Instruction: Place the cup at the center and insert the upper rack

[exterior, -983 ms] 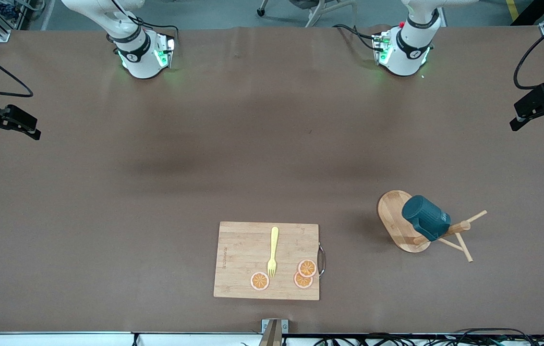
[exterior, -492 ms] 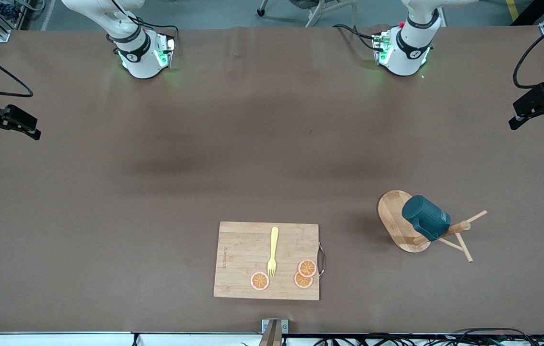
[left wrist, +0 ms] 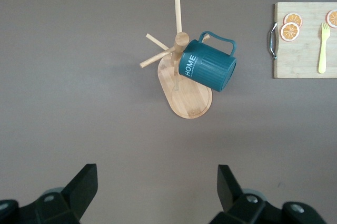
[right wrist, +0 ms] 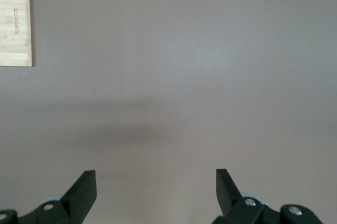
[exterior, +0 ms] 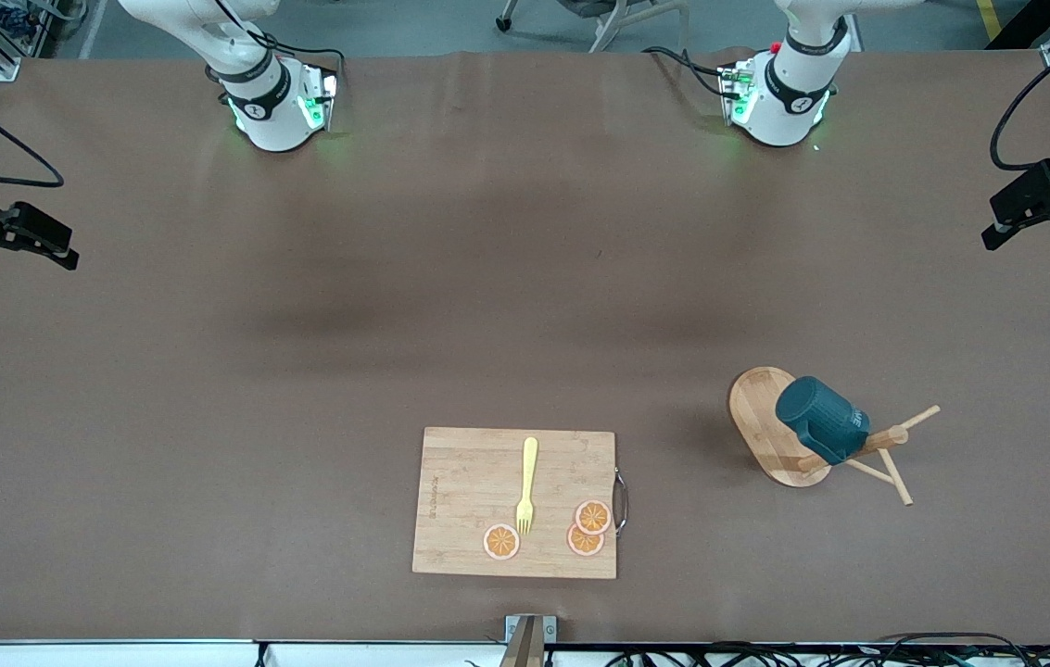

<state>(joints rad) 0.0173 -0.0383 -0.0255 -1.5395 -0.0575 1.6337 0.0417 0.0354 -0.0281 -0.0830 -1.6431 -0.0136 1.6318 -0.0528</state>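
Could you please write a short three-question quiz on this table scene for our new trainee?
1. True or false: the dark teal ribbed mug hangs on the light wooden peg stand.
2. The yellow fork lies on: A) the brown table, B) the rectangular bamboo cutting board, C) the stand's base.
3. How many orange slices lie on the board?

Key: 1 true; 2 B; 3 three.

Both the left gripper and the right gripper are open, empty, waiting.
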